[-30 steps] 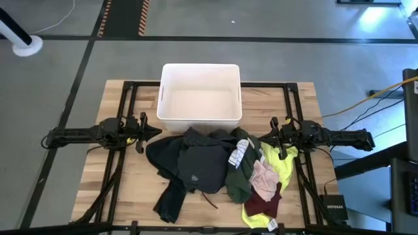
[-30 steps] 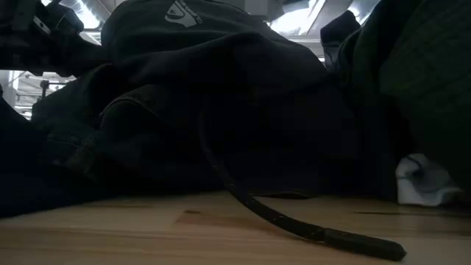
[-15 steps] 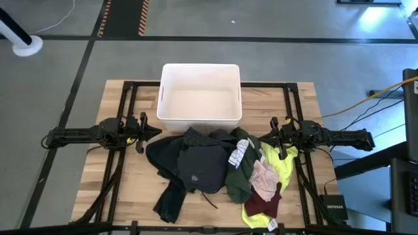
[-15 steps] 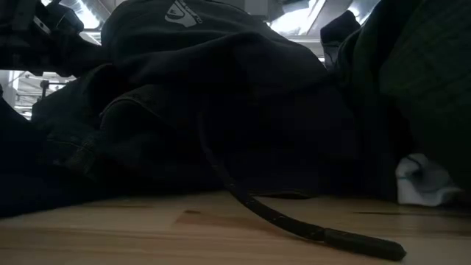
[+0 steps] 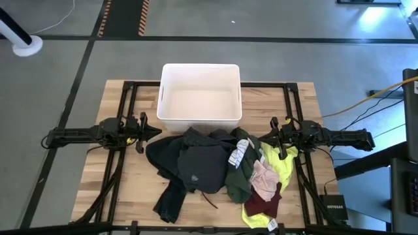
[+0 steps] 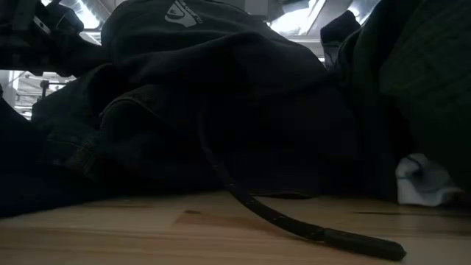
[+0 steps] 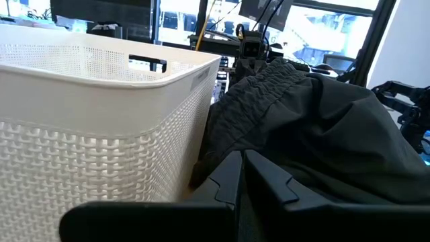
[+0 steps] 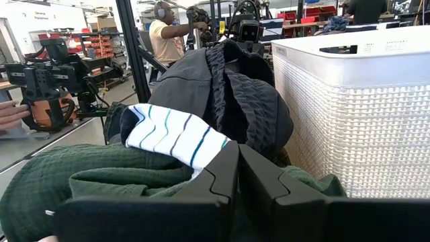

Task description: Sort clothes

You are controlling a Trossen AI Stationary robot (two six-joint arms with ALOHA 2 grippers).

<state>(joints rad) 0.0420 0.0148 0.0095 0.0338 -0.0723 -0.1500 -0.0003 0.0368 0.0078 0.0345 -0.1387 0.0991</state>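
The clothes lie in a heap (image 5: 215,163) on the wooden table, near the middle. A black and dark grey garment (image 5: 192,163) is on the left of the heap and a dark green one (image 5: 245,170) in the middle. A white striped piece (image 5: 239,153) lies on the green. Pale pink (image 5: 264,179), neon yellow (image 5: 285,163) and maroon (image 5: 264,205) pieces are on the right. My left gripper (image 5: 151,131) is shut and level at the heap's left edge. My right gripper (image 5: 264,138) is shut and level at its right edge, over the yellow cloth. The low view shows dark cloth (image 6: 221,96) and a black cord (image 6: 294,224) lying on the table.
A white lattice bin (image 5: 200,121) stands at the far middle, just behind the heap. Black frame rails (image 5: 127,104) run across the table. A small black box (image 5: 334,209) sits off the near right corner. Bare wood (image 5: 124,183) shows near left. A person (image 8: 164,33) is in the room beyond.
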